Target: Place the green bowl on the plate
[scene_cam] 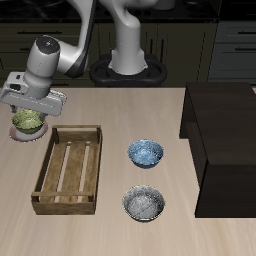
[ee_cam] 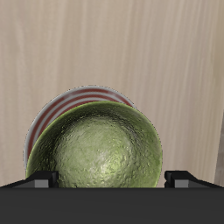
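The green bowl (scene_cam: 27, 123) is near the table's edge beside the wooden crate and lies over the plate (scene_cam: 19, 136), whose pinkish-red rim peeks out from under it. In the wrist view the green bowl (ee_cam: 96, 150) covers most of the plate (ee_cam: 66, 103). My gripper (scene_cam: 29, 108) hangs just above the bowl. Its jaws stand wide apart in the wrist view (ee_cam: 109, 180), with one fingertip (ee_cam: 40, 180) at each side of the bowl, not closed on it. The gripper is open.
A wooden slatted crate (scene_cam: 69, 168) lies right beside the bowl and plate. A blue patterned bowl (scene_cam: 146, 153) and a grey-white speckled bowl (scene_cam: 145, 203) sit to the right of the crate. A dark cabinet block (scene_cam: 225, 140) stands at the right side of the table.
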Motion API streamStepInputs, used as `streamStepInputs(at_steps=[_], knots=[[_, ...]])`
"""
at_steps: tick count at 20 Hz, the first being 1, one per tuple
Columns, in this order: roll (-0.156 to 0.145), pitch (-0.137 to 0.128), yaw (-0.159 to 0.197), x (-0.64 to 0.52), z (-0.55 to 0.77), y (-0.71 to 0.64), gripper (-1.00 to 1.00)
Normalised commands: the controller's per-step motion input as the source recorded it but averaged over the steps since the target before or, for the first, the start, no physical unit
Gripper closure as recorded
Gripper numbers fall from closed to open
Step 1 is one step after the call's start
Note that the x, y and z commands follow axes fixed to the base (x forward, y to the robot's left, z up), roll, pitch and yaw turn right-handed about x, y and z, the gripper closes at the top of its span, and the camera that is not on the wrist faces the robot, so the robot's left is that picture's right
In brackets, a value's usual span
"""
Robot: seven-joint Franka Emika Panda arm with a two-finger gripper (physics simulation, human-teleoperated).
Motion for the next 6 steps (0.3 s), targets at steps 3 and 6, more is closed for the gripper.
streamStepInputs(at_steps=[3, 6], knots=[[0.053, -0.094, 0.003, -0.09, 0.54, 0.33, -1.00], [0.074, -0.072, -0.001, -0.07, 0.62, 0.41, -1.00]])
